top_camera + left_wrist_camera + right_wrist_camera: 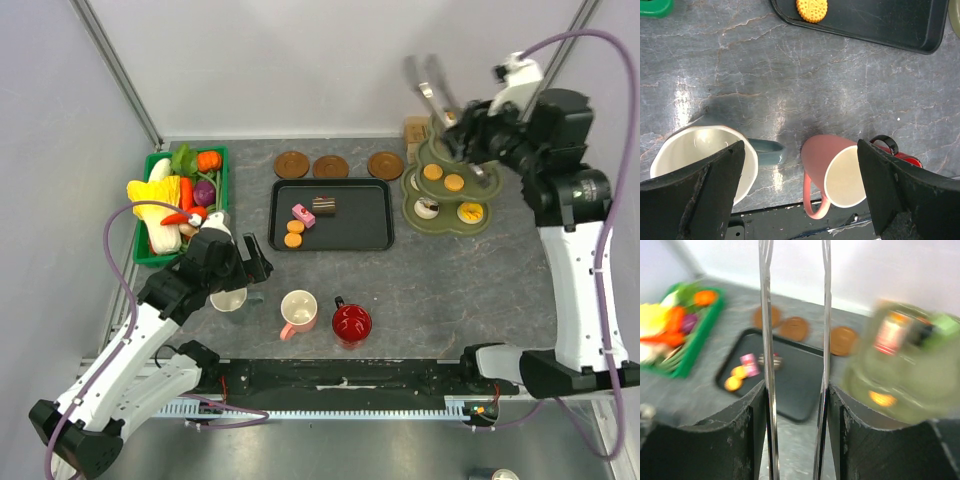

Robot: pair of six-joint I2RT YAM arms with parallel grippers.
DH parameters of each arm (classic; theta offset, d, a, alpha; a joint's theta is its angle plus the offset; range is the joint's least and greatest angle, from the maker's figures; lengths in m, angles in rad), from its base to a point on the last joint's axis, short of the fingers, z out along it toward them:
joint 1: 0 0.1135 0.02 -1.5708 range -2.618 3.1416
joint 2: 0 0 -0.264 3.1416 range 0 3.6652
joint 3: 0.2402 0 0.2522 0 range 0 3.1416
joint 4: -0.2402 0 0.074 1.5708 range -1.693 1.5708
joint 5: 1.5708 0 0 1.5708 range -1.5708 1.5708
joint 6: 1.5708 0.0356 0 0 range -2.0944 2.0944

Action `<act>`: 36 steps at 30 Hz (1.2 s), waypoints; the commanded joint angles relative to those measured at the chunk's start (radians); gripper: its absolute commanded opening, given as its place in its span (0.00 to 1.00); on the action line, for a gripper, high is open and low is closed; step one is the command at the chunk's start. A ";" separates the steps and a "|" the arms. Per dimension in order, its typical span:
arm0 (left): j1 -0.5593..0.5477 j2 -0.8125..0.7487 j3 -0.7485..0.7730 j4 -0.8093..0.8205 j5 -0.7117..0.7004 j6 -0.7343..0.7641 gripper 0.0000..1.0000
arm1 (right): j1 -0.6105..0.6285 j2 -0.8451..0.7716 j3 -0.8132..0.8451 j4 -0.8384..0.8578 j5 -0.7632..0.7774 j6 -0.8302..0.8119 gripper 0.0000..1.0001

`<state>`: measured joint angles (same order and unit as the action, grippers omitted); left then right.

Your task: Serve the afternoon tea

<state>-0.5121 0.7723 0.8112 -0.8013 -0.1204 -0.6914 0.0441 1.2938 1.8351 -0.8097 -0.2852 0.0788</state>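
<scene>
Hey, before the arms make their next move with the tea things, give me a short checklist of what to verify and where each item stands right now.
1. Grip of the right gripper on the metal tongs: ok, half open with them between its fingers.
2. Arms of the tongs spread apart: ok.
3. Tips of the tongs carrying nothing: cannot tell, they are blurred.
4. The pink cake, brown cake and two orange biscuits lying on the black tray: ok.
5. The left gripper open over the mugs, holding nothing: ok.
6. The whitish mug, pink mug and red mug upright on the table: ok.
</scene>
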 commanded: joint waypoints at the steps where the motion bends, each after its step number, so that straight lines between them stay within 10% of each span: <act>1: 0.001 0.016 0.020 0.027 0.014 -0.031 0.99 | 0.256 0.011 -0.037 0.076 -0.134 -0.137 0.54; 7: 0.003 0.013 0.025 0.011 0.021 -0.040 0.99 | 0.494 0.163 -0.099 0.015 0.000 -0.498 0.57; 18: 0.001 0.047 0.032 -0.018 -0.039 -0.065 0.99 | 0.487 0.498 -0.005 -0.155 0.156 -1.034 0.63; 36: 0.001 0.179 0.092 0.008 -0.078 0.009 0.99 | 0.410 0.800 0.193 -0.210 0.100 -1.148 0.66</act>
<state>-0.5121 0.9363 0.8707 -0.8291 -0.1814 -0.7151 0.4553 2.0911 1.9617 -0.9974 -0.1516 -1.0317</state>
